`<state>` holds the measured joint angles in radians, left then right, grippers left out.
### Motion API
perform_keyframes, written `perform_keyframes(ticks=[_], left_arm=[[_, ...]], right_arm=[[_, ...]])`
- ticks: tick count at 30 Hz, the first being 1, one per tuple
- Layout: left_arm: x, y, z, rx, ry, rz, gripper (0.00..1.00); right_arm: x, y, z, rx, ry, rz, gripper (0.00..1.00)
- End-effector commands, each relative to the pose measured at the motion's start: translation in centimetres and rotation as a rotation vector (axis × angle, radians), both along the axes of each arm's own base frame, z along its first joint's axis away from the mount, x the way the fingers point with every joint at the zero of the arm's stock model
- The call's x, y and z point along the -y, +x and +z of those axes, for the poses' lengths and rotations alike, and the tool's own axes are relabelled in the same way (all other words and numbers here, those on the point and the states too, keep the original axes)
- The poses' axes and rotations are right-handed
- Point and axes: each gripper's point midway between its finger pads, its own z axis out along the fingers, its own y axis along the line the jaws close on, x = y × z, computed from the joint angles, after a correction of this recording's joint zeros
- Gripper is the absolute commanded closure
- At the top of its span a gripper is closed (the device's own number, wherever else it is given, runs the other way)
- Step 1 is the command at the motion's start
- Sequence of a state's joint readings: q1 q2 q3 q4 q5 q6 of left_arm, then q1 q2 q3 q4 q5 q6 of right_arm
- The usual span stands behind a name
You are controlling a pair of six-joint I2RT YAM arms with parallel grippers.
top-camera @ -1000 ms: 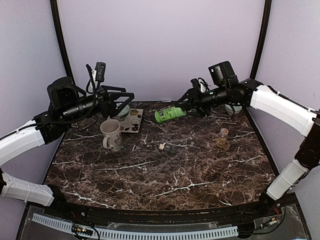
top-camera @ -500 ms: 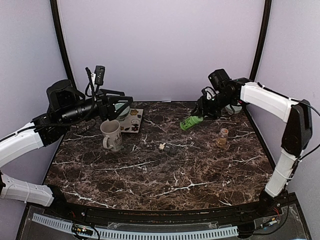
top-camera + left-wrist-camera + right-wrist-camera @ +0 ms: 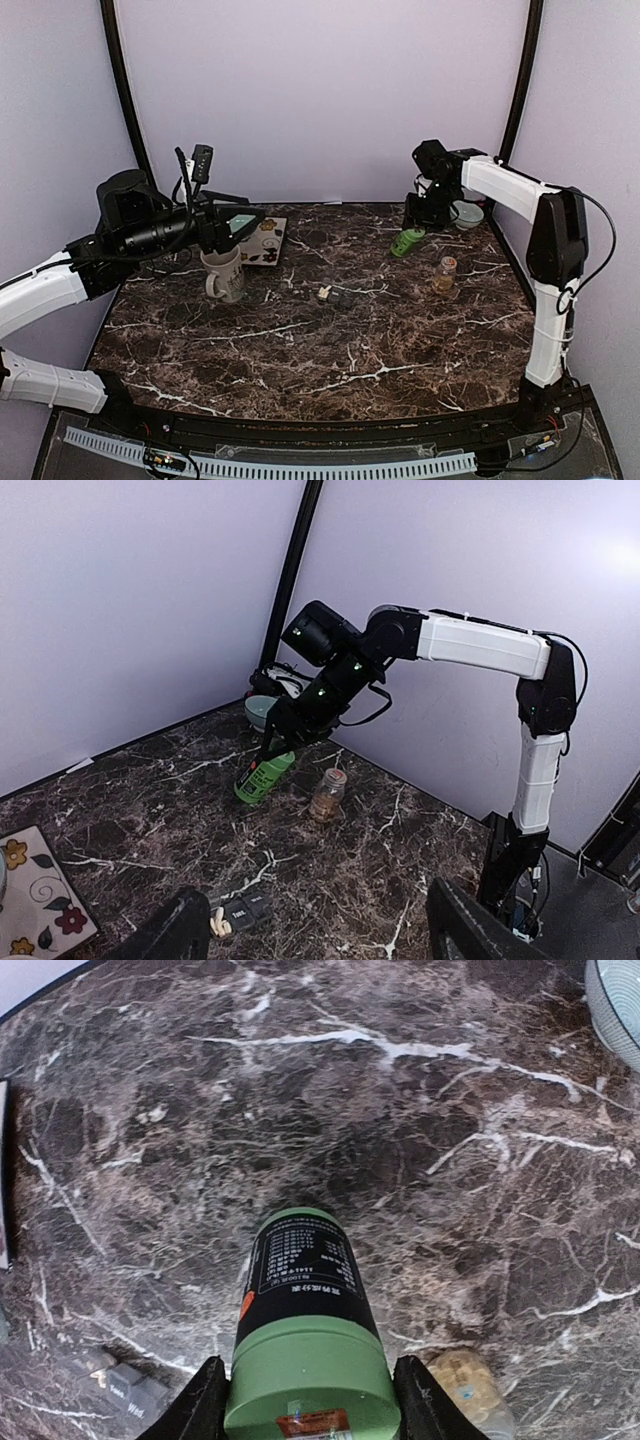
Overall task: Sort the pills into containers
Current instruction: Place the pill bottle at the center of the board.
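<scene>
My right gripper point(image 3: 419, 224) is shut on a green bottle point(image 3: 407, 241) with a black label, held tilted near the back right of the marble table. In the right wrist view the bottle point(image 3: 305, 1330) fills the gap between the fingers point(image 3: 200, 1405). A small glass jar point(image 3: 446, 275) of tan pills stands to the right of it. The dark grey containers strip point(image 3: 343, 297) lies mid-table, with pale pills point(image 3: 324, 294) at its left end. My left gripper point(image 3: 236, 222) hangs open and empty over a white mug point(image 3: 222, 270). The left wrist view shows the strip point(image 3: 245, 912), jar point(image 3: 326, 795) and bottle point(image 3: 262, 776).
A flowered mat point(image 3: 264, 241) lies behind the mug at the back left. A pale teal bowl point(image 3: 466, 214) sits in the back right corner, close to my right arm. Purple walls and black posts close in the table's back and sides.
My right arm has swung the green bottle from the back centre to the back right and tipped it downward. The left arm has hardly moved.
</scene>
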<state>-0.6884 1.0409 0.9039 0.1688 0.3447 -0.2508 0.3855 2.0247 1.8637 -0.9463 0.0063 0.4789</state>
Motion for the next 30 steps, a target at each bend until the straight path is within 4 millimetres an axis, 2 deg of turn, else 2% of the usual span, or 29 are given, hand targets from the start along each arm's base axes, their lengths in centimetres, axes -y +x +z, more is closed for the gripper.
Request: perform_keyframes(ticks=[1,7,11,22,26,30], left_arm=[[-0.2,-0.5,0.1,0.003,-0.002,-0.019,0.22],[0.0,-0.8,0.0,0.0,0.008,-0.042,0.22],[0.0,-0.8,-0.1,-0.005,0.011,-0.048,0.22],[0.0,-0.9,-0.2,-0.01,0.01,-0.051,0.22],[0.1,-0.8,-0.2,-0.013,0.01,-0.055,0.22],[0.2,-0.7,-0.3,-0.016,0.012,-0.053,0.22]], right_arm=[[4.2,1.3,0.3,0.001,-0.142,-0.065,0.99],[7.4,2.0,0.2,-0.027,-0.228,-0.118,0.99],[8.5,2.1,-0.1,-0.048,-0.253,-0.134,0.98],[9.0,1.8,-2.4,-0.116,-0.272,-0.134,0.93],[9.0,1.7,-2.9,-0.129,-0.266,-0.133,0.8],[8.9,1.7,-3.0,-0.124,-0.257,-0.134,0.56]])
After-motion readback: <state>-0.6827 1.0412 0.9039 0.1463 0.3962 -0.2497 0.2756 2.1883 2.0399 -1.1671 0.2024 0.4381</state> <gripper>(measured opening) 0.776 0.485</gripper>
